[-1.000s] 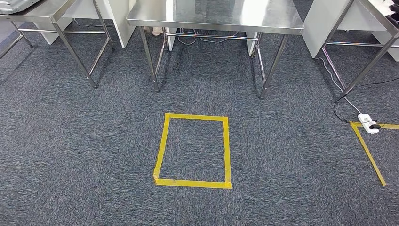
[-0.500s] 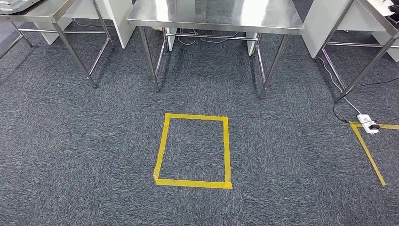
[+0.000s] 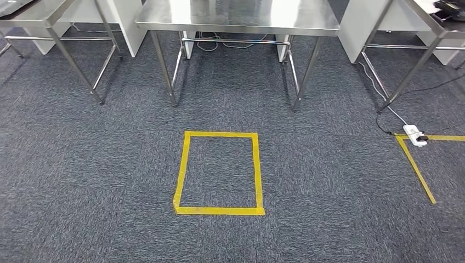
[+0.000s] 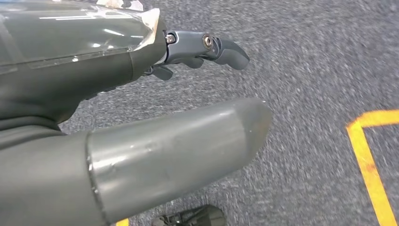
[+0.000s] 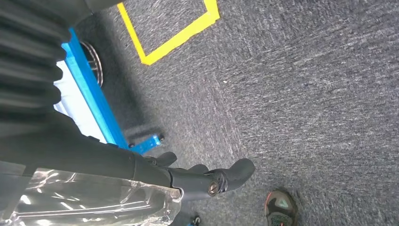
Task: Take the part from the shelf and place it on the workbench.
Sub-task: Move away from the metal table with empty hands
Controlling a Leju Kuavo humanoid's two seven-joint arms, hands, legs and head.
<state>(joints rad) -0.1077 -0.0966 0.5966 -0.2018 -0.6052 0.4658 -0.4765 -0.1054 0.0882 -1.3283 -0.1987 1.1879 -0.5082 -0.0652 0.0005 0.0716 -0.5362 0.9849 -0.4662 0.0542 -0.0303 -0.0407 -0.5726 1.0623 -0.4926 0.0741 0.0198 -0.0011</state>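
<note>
the head view looked down on grey carpet [image 3: 109,181]. at the far left stood a steel table [image 3: 33,13], and only its corner and thin legs were in the frame. beside it, in the middle, stood the steel workbench [image 3: 236,16]; its front edge ran straight across the top of the frame and its legs came down to the carpet. cables [image 3: 208,44] lay under it near the back. in front of the workbench a rectangle of yellow tape [image 3: 219,171] was on the carpet, apart from the legs, with bare carpet on every side of it. to the right stood another steel table [image 3: 433,22], and near its leg a white power strip [image 3: 414,134] lay just beside the corner of a second yellow tape line [image 3: 417,167].

in the left wrist view the left hand [image 4: 141,117] hung above the carpet, its thumb and darker fingers [image 4: 211,47] apart, with nothing between them. in the right wrist view the right hand [image 5: 188,176] also held nothing, its fingers stretched out loosely. a blue frame [image 5: 89,89] was close behind it, and a person's shoe [image 5: 281,207] stood on the carpet near the fingertips.

i could not tell where the part was.
</note>
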